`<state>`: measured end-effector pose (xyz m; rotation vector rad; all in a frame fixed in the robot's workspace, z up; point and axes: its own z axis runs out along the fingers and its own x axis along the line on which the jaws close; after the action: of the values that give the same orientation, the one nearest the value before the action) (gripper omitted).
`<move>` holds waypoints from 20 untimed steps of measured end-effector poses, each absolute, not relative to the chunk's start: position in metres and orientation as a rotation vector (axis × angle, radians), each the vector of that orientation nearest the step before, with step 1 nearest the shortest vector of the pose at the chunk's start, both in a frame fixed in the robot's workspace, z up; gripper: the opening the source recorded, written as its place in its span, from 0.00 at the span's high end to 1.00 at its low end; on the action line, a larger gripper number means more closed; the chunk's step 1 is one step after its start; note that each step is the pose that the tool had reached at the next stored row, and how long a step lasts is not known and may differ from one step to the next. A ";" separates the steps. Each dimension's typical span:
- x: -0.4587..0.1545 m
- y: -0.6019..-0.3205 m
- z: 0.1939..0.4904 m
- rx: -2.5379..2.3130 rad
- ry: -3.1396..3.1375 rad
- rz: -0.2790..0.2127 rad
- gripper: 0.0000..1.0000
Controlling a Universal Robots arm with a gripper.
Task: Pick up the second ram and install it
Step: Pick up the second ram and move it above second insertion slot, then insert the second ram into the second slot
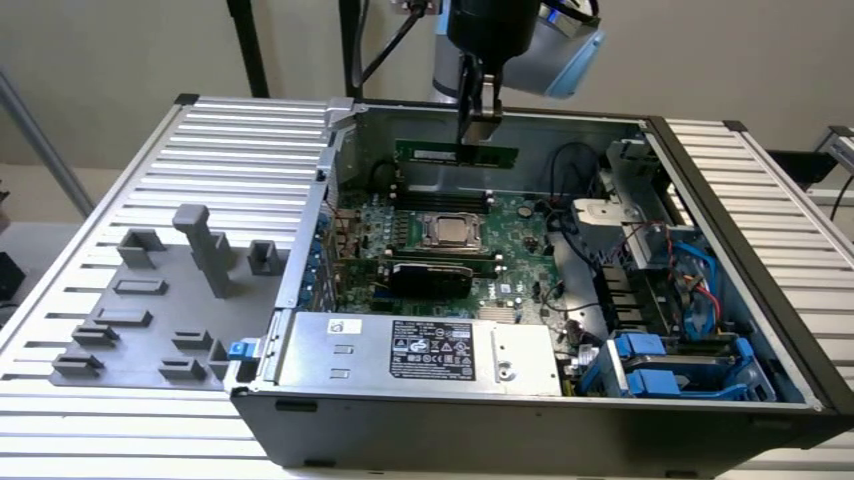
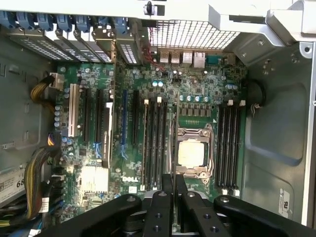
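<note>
The second ram [image 1: 434,153], a narrow green stick, hangs level above the far part of the open computer case. My gripper [image 1: 478,128] is shut on its top edge near the middle. In the wrist view the black fingers [image 2: 168,190] are pressed together over the motherboard [image 2: 123,163], near the CPU socket [image 2: 191,152] and between two banks of black memory slots [image 2: 154,143] [image 2: 229,143]. The stick itself sits edge-on between the fingers there and is hard to make out.
The motherboard [image 1: 514,235] carries a CPU [image 1: 454,232] and a black-topped expansion card [image 1: 427,275]. A silver power supply [image 1: 414,350] fills the case front. Cables and blue drive bays [image 1: 667,365] crowd the exterior view's right. A grey fixture plate [image 1: 134,300] lies outside the case.
</note>
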<state>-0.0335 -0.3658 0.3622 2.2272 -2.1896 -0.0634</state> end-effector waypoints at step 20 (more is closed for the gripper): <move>-0.032 -0.363 0.360 2.224 -2.194 -0.061 0.86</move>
<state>-0.0321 -0.3633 0.3598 2.2244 -2.1943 -0.0609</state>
